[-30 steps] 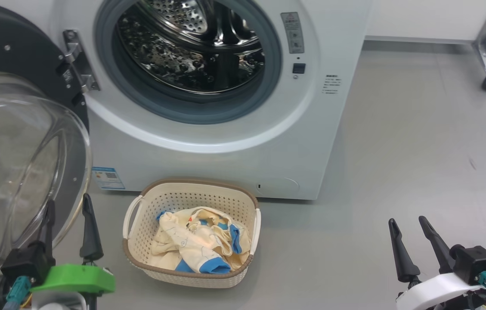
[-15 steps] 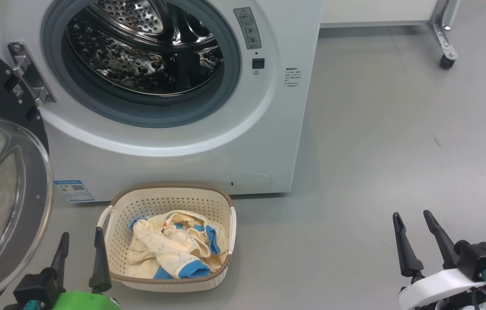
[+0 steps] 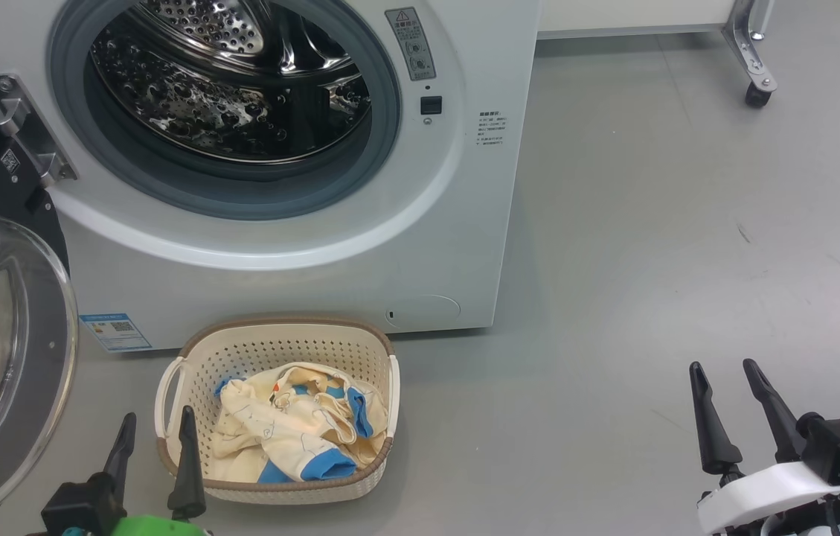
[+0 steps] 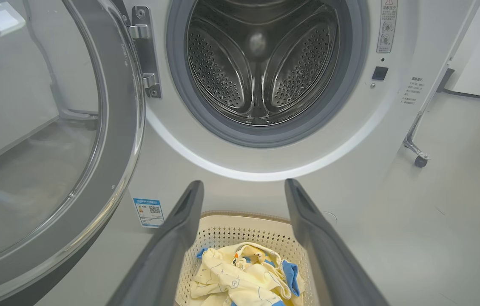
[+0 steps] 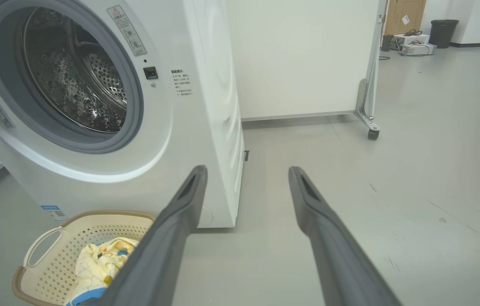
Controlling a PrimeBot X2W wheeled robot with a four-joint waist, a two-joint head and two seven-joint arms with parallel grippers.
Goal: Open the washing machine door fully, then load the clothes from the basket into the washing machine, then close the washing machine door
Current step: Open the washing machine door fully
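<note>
Big white front-loading washing machine [image 3: 300, 275]: upper left of head view, perforated steel drum showing. Round black-rimmed glass door [image 3: 18, 350]: swung wide open, left edge. Small cream perforated plastic basket [image 3: 282, 333]: on the floor, lower centre-left, before the machine, holding cream-yellow blue-cuffed clothes [image 3: 293, 428]. Left hand [image 3: 158, 414], lower left: released, empty, just beside basket. Right hand [image 3: 722, 365], lower right: released, empty, well apart.

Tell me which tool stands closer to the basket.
The left tool, on the green mount: it stands right beside the basket. The right tool, on the white mount, is far off over the floor.
</note>
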